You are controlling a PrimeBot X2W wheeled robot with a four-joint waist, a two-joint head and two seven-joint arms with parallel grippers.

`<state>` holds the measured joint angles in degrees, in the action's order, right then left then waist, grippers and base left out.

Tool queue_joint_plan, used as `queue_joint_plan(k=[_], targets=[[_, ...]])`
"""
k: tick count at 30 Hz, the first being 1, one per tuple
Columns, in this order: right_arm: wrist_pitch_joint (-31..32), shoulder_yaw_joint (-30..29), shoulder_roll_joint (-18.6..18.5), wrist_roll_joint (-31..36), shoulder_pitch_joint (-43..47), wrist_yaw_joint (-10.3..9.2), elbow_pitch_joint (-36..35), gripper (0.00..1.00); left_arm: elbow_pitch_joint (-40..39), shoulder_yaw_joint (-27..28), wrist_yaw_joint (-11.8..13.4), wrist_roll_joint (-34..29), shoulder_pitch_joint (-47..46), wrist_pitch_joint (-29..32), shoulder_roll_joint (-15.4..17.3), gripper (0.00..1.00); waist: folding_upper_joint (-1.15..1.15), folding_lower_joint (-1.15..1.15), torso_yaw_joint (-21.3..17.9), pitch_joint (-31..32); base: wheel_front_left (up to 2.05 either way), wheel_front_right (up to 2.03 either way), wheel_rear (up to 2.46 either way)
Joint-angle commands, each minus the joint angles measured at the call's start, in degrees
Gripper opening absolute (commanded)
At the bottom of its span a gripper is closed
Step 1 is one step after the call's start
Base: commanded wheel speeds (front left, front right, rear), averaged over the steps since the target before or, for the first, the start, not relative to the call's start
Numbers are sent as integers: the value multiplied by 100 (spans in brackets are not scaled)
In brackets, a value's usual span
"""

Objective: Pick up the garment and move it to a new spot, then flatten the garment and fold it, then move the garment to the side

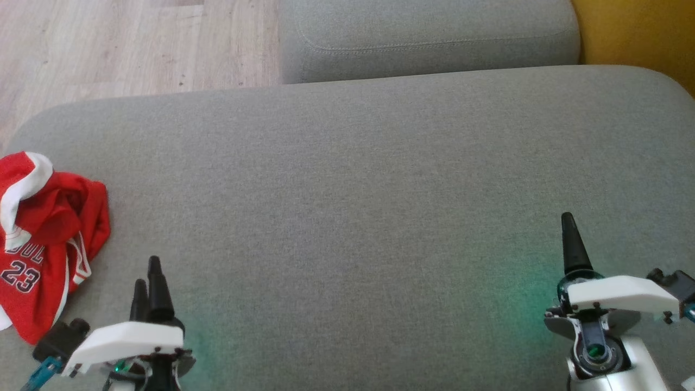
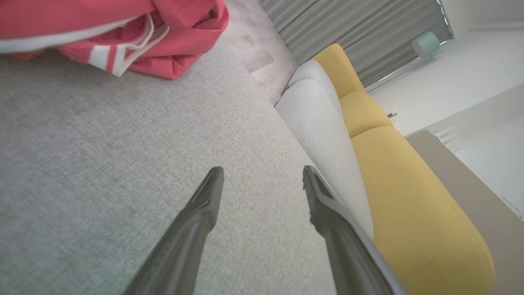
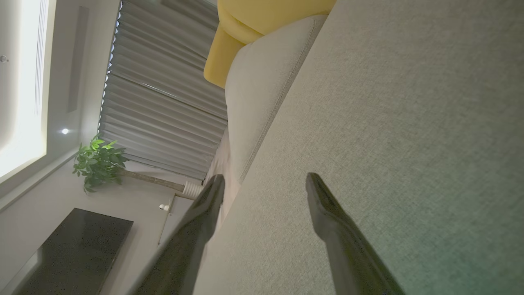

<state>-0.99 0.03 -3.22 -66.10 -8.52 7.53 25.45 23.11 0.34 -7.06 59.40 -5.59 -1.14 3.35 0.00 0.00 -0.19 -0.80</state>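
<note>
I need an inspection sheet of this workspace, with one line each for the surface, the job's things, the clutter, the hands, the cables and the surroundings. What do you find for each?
surface: grey fabric cushion, wide and flat, bare in the middle.
job's things: red jersey with white trim and the number 23, crumpled at the cushion's left end, not held.
clutter: nothing seen.
hands: left hand open, over the cushion beside the jersey, holding nothing; right hand open, over the cushion's right part, holding nothing.
cables: small blue piece at the left wrist, too small to tell; nothing seen on the cushion.
surroundings: second grey cushion, wooden floor, yellow seat, grey curtains, potted plant.
</note>
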Motion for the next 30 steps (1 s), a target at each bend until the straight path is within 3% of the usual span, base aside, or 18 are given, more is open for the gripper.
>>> queue_joint_plan(k=[1, 30], targets=[[-80, 95, -111, 140, -344, -2, -143, 100, -146, 41, -3, -175, -302, -72, 126, 100, 0, 0, -1, 1, 0, 0, 0], [-587, 502, -105, 2065, -557, -3, 41, 100, -194, -41, 172, -2294, -307, -577, 114, 100, 0, 0, -24, -30, 0, 0, 0]])
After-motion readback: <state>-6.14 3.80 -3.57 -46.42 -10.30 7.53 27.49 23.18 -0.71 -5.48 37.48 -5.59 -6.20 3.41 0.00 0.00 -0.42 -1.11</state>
